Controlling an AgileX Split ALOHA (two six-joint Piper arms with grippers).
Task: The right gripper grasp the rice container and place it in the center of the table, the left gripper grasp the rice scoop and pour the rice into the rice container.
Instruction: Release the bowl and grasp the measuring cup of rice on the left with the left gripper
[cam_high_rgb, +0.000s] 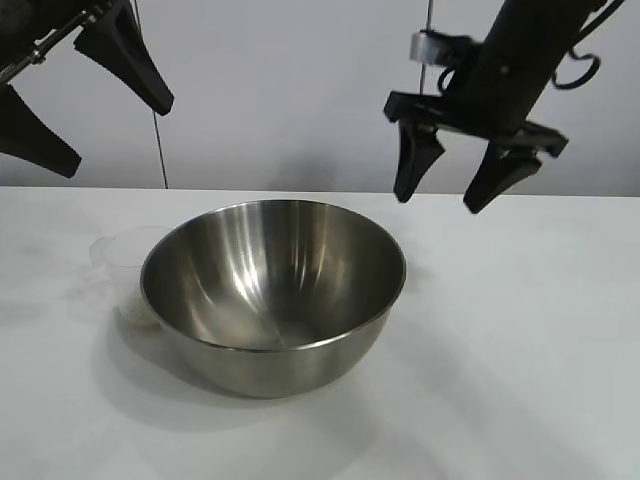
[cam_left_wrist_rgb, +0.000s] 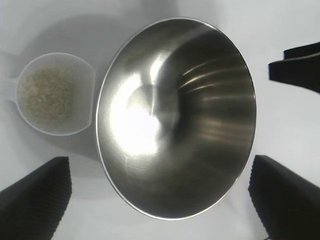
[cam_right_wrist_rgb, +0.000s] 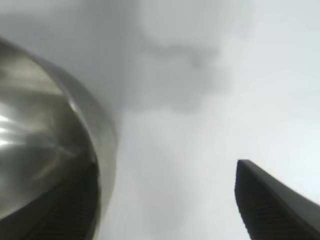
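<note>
Right gripper (cam_high_rgb: 448, 186) hangs with fingers spread, holding nothing, above the far right rim of the rice container (cam_high_rgb: 274, 290).
Left gripper (cam_high_rgb: 95, 120) hovers wide apart at upper left; the rice scoop (cam_left_wrist_rgb: 56, 93), holding rice (cam_left_wrist_rgb: 46, 93), sits on the bench (cam_high_rgb: 520, 330) touching the container's left side.

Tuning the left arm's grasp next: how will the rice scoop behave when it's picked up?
The rice scoop looks thin, translucent plastic, so probably light and a bit flexible under squeeze. It is open-topped with loose rice inside, so tilting would likely spill grains. It sits right beside the steel mixing bowl, so a nudge may knock it against the rim.
</note>
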